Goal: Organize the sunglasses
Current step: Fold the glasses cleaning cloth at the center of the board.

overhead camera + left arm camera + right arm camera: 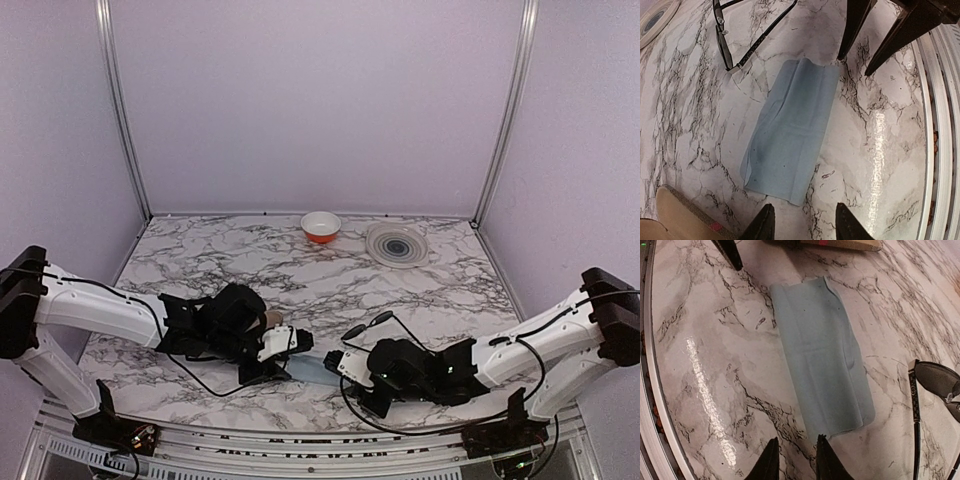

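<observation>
The sunglasses [356, 331] lie open on the marble table, thin black frame and dark lenses, just past my right gripper [341, 362]. In the left wrist view the sunglasses [729, 46] are at the top left; in the right wrist view the sunglasses [936, 381] are at the right edge. A light blue cloth [820, 360] lies flat between both grippers. My right gripper [796, 460] is open a little, one fingertip at the cloth's near edge, nothing between the jaws. My left gripper [805, 227] is open at the other end of the cloth [790, 130], holding nothing.
A brown plaid case [682, 215] with a red stripe sits beside my left gripper [287, 343]. An orange bowl [320, 226] and a grey ringed plate [397, 244] stand at the back. The metal table rail [940, 125] runs close to the cloth.
</observation>
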Controlling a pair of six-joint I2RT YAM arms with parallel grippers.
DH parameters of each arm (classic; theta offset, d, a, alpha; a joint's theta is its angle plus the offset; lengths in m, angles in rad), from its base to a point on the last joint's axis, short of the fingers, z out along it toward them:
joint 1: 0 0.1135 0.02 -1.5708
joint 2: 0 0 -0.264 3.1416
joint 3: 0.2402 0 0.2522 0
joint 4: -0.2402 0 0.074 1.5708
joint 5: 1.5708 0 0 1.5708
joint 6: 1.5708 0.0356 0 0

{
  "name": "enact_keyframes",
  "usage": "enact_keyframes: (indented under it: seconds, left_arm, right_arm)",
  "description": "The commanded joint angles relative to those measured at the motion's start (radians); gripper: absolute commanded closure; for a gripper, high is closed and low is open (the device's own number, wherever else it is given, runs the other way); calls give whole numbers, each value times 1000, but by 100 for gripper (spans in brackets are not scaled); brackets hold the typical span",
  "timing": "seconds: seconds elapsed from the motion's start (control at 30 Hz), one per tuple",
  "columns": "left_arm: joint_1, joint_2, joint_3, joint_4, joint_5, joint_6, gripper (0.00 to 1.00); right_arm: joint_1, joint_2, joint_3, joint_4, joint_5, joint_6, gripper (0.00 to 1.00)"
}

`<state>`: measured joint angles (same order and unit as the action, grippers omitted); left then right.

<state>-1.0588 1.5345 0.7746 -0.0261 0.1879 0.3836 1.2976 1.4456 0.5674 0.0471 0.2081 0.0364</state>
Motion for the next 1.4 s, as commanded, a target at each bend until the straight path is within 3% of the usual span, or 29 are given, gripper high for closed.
enact_keyframes:
  seconds: [0.0,1.17,1.37]
  left_arm:
    - [-6,22,4,44,30,35,59]
    - [-10,64,20,23,52,36,61]
    - [-10,66,23,18,51,38,62]
  right_arm:
    - [-7,28,11,4,26,3,75]
    - [-47,121,37,51,34,-60,74]
    - [-48,128,43,47,22,-60,81]
